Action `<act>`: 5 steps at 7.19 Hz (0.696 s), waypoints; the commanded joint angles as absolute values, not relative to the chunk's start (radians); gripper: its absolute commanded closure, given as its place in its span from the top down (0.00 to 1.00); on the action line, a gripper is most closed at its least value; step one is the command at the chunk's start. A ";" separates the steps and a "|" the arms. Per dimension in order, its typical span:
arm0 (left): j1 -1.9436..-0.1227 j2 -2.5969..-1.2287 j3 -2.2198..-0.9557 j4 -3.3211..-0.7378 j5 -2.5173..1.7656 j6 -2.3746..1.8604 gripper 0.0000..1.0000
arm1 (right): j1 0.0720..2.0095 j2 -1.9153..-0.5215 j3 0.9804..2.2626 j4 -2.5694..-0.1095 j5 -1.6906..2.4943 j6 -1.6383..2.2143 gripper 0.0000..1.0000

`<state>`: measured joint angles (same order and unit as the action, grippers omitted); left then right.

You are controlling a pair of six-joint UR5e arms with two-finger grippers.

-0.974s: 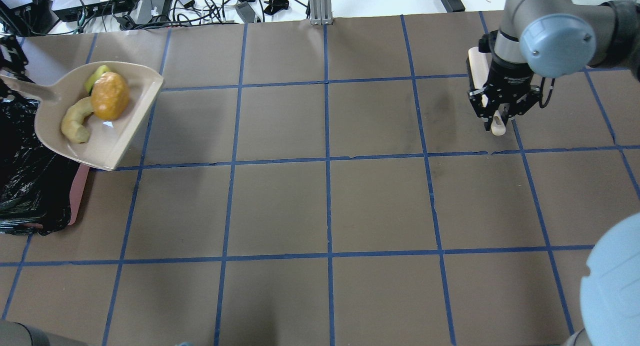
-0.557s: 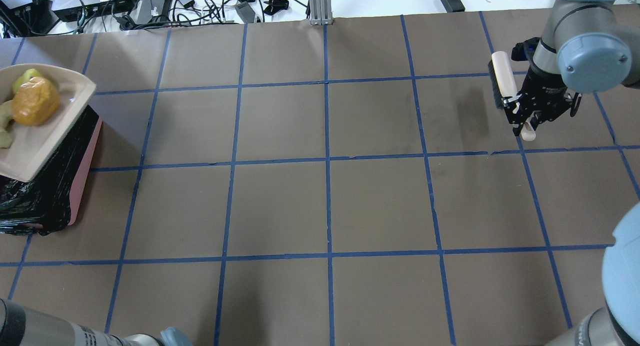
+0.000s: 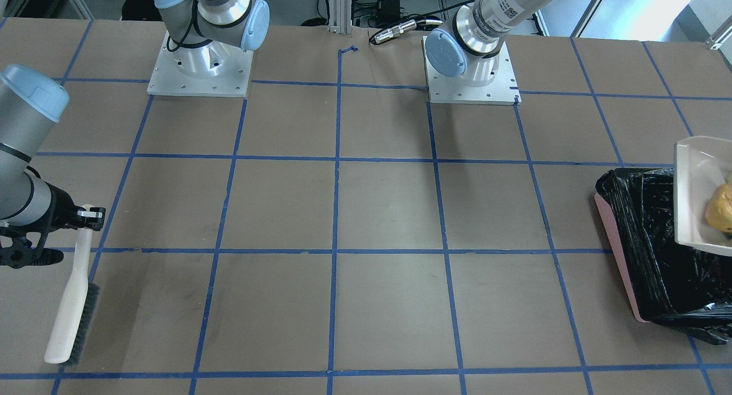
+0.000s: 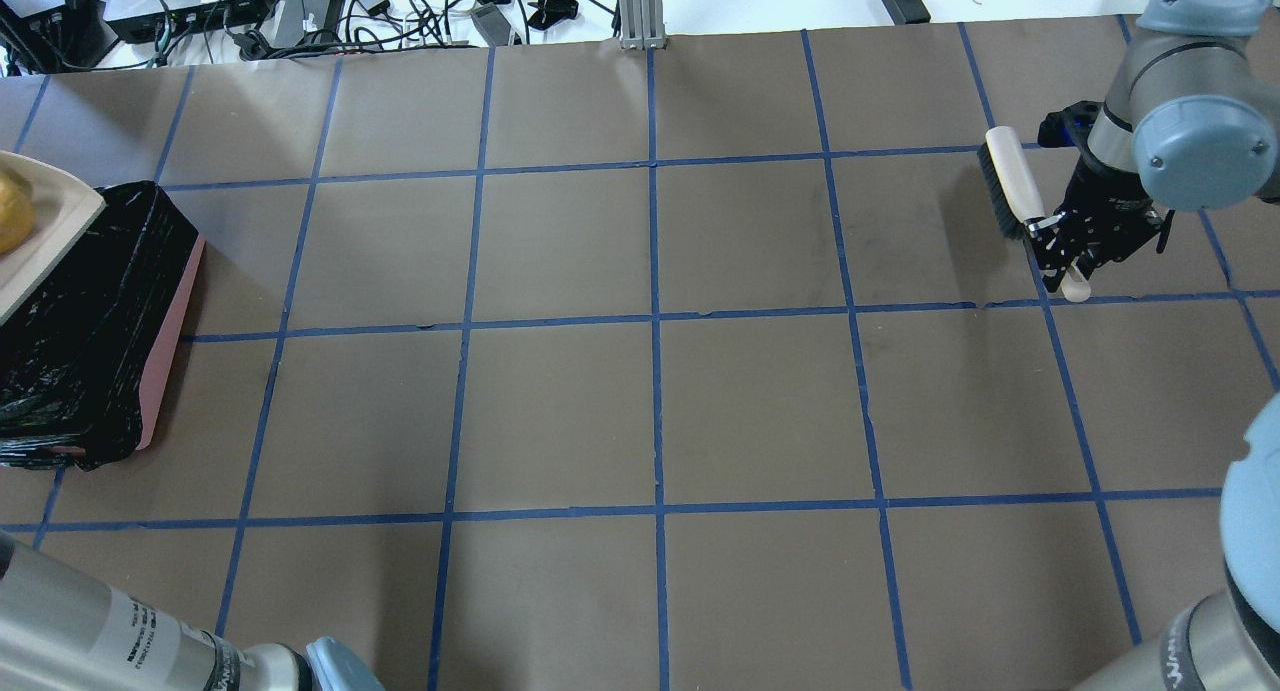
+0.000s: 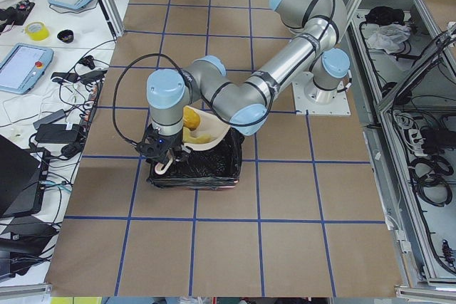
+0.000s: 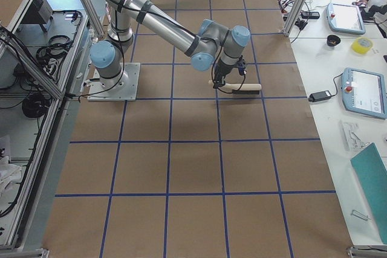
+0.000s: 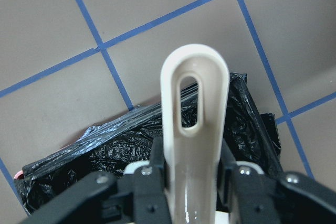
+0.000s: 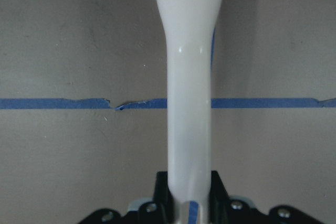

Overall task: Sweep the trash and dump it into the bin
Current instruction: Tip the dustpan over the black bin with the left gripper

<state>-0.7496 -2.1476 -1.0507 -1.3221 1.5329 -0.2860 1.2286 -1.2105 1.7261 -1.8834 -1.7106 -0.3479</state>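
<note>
Hanging over the bin point(image 3: 615, 240), the beige dustpan point(image 3: 695, 195) is held by its looped handle in the left gripper point(image 7: 191, 174), whose jaws are clenched on either side of that handle. The bin is seen at the table's point(image 4: 650, 411) left end, its pink wall showing beside the crinkled black bag point(image 4: 90, 321) that lines it. The golden-brown lump point(image 3: 721, 209) is carried in the dustpan, above the bag's opening and not yet inside the bin. The other pieces of trash cannot be made out with certainty, as most of the pan is cut off by the frame edges.

Well apart, at the table's opposite end, the brush point(image 4: 1010, 176) is gripped by the right gripper point(image 4: 1065, 256). Its jaws are closed tight on the pale handle, and the dark bristles are turned to one side. Whether the bristles touch the brown surface cannot be told.
</note>
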 commanded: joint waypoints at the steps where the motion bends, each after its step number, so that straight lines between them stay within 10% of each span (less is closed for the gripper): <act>1: -0.747 -2.216 -1.061 -1.154 1.378 -0.146 0.00 | 1.227 -1.213 1.736 -1.887 -1.713 -0.341 0.00; 3: -0.749 -2.226 -1.080 -1.097 1.239 -0.072 0.00 | 1.227 -1.212 1.736 -1.885 -1.724 -0.341 0.00; 5: -0.746 -2.203 -1.086 -1.057 1.100 0.062 0.00 | 1.227 -1.210 1.736 -1.890 -1.724 -0.341 0.46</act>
<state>-0.7471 -2.2140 -1.0822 -1.0772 1.1683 -0.0121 1.2272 -1.2109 1.7364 -1.8879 -1.7236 -0.3406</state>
